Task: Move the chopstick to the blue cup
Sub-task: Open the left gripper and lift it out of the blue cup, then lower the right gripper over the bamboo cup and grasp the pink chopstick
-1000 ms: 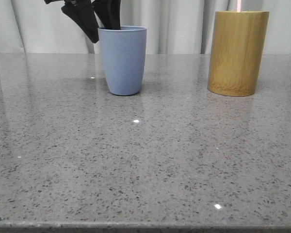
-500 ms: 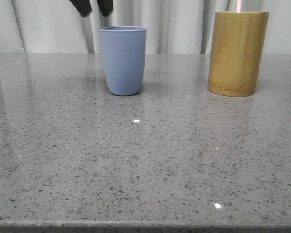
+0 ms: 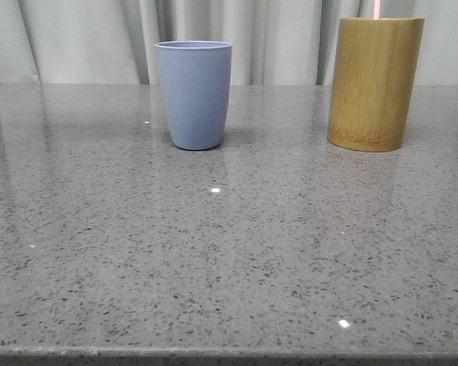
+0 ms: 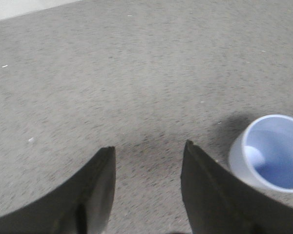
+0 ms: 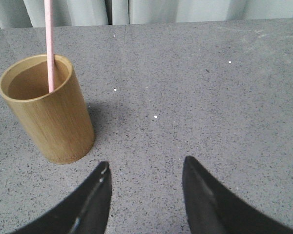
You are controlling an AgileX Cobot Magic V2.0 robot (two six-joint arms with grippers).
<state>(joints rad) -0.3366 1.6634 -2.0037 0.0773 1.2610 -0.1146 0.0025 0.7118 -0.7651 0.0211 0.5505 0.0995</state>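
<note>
The blue cup (image 3: 194, 93) stands upright on the grey speckled table, left of middle; seen from above in the left wrist view (image 4: 272, 153) it holds nothing. A thin pale pink chopstick (image 5: 49, 44) stands in the taller yellow bamboo cylinder (image 3: 375, 82), also in the right wrist view (image 5: 49, 116); only its tip (image 3: 375, 8) shows in the front view. My left gripper (image 4: 147, 147) is open and empty, above the table beside the blue cup. My right gripper (image 5: 145, 164) is open and empty, beside the bamboo cylinder. Neither gripper shows in the front view.
The grey speckled table (image 3: 229, 259) stretches from the cups to its front edge. Pale curtains (image 3: 275, 38) hang behind the table.
The left gripper has risen from behind the blue cup and left the front view at the top. The cups and chopstick have not moved.
</note>
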